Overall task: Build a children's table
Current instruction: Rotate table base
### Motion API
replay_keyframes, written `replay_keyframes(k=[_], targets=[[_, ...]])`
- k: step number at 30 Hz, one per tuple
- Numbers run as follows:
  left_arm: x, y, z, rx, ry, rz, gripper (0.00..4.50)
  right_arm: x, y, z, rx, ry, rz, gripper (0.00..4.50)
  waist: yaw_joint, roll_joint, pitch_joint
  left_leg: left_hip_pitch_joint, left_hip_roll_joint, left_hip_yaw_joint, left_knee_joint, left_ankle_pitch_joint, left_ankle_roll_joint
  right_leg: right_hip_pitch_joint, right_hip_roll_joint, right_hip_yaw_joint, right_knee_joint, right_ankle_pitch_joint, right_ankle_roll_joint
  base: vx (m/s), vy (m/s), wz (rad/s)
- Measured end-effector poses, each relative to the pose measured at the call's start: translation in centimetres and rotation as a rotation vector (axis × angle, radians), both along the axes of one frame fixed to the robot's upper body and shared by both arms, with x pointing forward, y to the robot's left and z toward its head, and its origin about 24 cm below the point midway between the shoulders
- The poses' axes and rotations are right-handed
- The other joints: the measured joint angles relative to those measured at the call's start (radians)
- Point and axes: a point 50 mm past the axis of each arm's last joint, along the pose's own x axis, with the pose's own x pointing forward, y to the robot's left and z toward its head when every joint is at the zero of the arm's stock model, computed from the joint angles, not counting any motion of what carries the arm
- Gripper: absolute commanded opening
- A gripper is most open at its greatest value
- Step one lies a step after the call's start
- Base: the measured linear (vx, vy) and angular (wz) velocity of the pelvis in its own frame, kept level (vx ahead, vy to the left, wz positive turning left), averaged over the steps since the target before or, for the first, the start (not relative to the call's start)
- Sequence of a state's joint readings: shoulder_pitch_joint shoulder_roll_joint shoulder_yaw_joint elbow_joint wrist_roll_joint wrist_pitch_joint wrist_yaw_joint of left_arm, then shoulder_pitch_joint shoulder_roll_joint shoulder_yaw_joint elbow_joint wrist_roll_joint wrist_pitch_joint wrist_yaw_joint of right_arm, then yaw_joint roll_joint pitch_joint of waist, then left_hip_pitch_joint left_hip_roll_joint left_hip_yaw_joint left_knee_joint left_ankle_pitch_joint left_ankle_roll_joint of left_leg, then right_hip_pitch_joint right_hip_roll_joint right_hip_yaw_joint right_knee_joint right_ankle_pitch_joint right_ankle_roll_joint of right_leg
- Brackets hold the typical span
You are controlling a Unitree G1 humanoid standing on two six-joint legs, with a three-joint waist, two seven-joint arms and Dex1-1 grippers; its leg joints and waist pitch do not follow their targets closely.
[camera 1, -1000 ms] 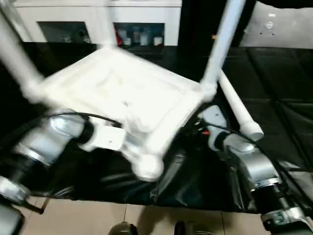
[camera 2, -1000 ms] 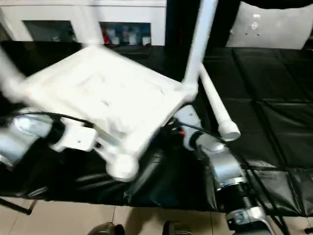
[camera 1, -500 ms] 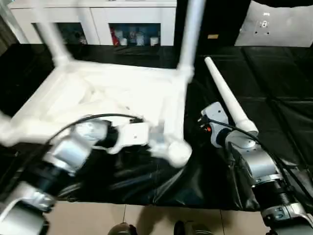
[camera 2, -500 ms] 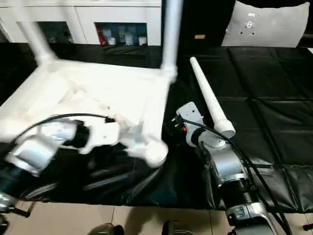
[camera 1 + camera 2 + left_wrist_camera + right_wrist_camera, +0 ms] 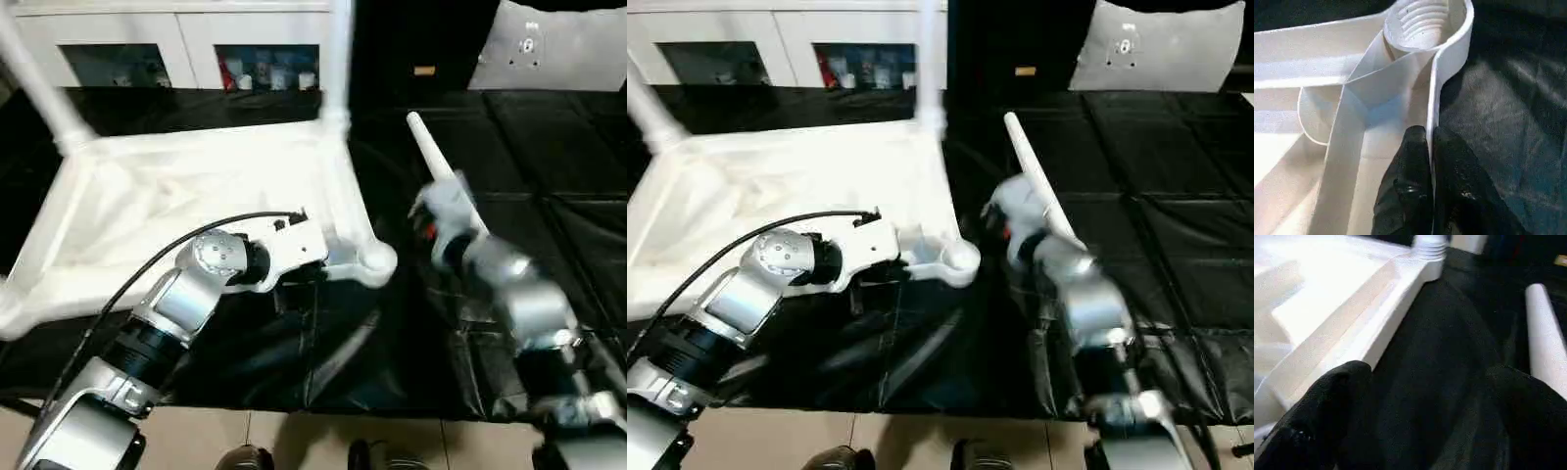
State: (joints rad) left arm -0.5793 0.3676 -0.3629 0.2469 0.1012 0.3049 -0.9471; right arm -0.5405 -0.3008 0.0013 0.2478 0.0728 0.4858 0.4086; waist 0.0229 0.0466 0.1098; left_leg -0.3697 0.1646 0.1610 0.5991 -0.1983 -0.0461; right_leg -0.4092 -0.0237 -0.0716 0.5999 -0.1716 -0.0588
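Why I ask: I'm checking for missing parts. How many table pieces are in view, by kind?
Tabletop: 1
Fitted legs, standing up from its far corners: 2
Loose leg, lying beside it: 1
Total: 4

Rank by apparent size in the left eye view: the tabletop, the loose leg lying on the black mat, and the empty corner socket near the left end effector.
1. tabletop, by far the largest.
2. loose leg, partly hidden behind the right arm, so its full length is unsure.
3. empty corner socket, the smallest.
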Motion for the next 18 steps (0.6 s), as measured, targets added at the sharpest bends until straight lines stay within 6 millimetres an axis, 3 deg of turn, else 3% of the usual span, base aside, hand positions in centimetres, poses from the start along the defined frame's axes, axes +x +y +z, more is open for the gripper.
replay_keyframes(k=[3,7,13,18], targets=[[-0.5,0.0,1.9,-0.116,-0.037,-0.011,0.97,1.4,-0.9,1.5,-0.023,0.033,-0.102,4.5,0.007,0.001,0.0,-0.004,0.0,0.0,0.002,0.0,0.0,-0.007,0.0,0.0,0.002,0.001,-0.001,0.0,0.0,0.0],[-0.8,0.6,3.1,-0.17,-0.058,0.005,1.22,3.0,-2.1,3.0,-0.083,0.064,-0.189,4.5,0.013,0.002,0.0,-0.002,0.0,0.0,0.002,0.0,0.0,-0.005,0.0,0.0,0.002,0.001,-0.002,0.0,0.0,0.0],[-2.1,1.4,2.9,-0.194,-0.018,0.036,1.72,3.9,-3.7,1.0,-0.095,0.239,-0.291,4.5,0.011,0.002,0.0,-0.003,0.0,0.0,0.003,0.0,0.0,-0.005,-0.001,0.0,0.002,0.001,-0.002,0.0,0.0,0.0],[-3.7,1.8,3.2,-0.212,-0.004,0.05,2.27,4.4,-6.0,0.9,-0.15,0.297,-0.395,4.5,0.011,0.002,0.0,-0.003,0.0,0.0,0.002,0.0,0.0,-0.007,0.0,0.0,0.002,0.001,-0.002,0.0,0.0,0.0]])
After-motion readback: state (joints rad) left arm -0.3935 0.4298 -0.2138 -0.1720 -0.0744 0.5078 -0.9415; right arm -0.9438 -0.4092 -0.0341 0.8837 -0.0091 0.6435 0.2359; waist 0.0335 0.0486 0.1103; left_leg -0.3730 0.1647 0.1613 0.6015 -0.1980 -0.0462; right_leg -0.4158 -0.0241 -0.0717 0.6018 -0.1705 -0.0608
